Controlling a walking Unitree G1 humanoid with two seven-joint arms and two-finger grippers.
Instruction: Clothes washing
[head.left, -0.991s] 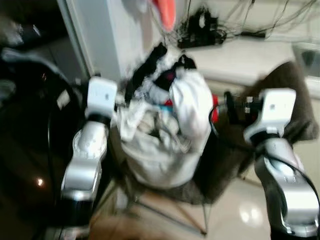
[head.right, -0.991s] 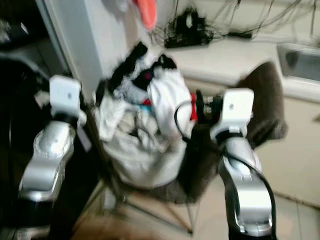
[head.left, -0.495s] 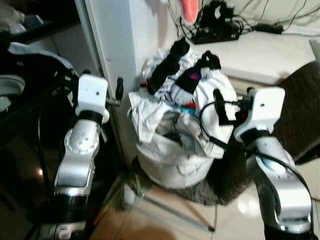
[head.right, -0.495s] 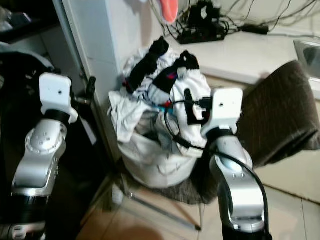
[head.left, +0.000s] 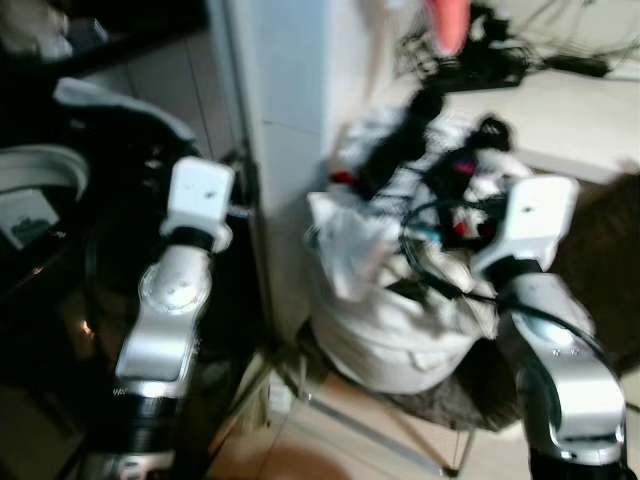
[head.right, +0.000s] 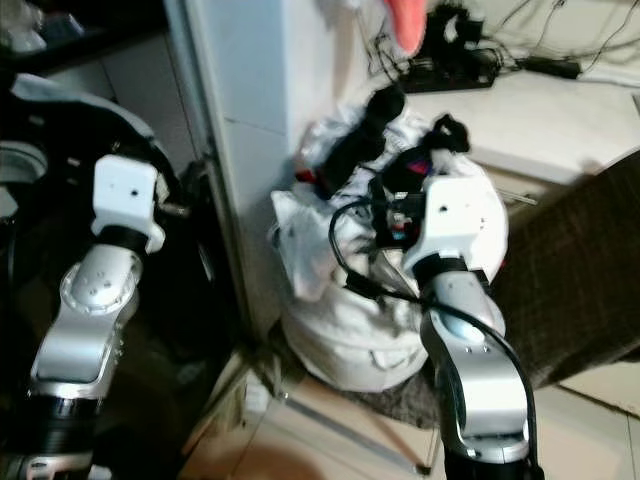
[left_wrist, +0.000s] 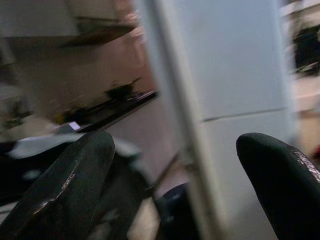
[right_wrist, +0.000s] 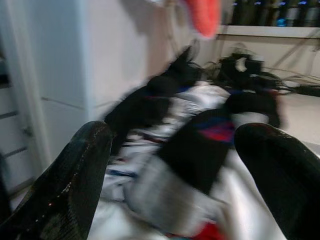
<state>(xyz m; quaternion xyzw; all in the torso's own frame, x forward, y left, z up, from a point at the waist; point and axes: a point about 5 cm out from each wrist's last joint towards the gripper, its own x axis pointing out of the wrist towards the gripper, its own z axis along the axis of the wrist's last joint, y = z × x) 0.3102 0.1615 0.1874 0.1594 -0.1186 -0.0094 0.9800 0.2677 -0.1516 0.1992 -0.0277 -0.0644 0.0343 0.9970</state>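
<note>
A white laundry bag (head.right: 335, 345) stuffed with white, black and red clothes (head.right: 300, 235) sits on a brown chair (head.right: 580, 270). A long black garment (head.right: 362, 125) lies on top of the heap. My right gripper (right_wrist: 170, 170) is open and hovers close over the heap, with a black and red garment (right_wrist: 202, 137) between its fingers (right_wrist: 60, 175), apart from them. My left gripper (left_wrist: 175, 185) is open and empty. It points at the edge of a white pillar (left_wrist: 230, 65), left of the bag.
The white pillar (head.right: 250, 120) stands just left of the bag. A dark machine with a pale round rim (head.left: 35, 170) is at far left. Behind the heap, a power strip and cables (head.right: 455, 65) lie on a white counter (head.right: 560, 115). An orange item (head.right: 408, 25) hangs above. The chair's metal legs (head.right: 345, 432) rest on tiled floor.
The whole picture has slid right, so the camera has swung left. The right gripper now lies nearer over the heap. Both grippers remain open.
</note>
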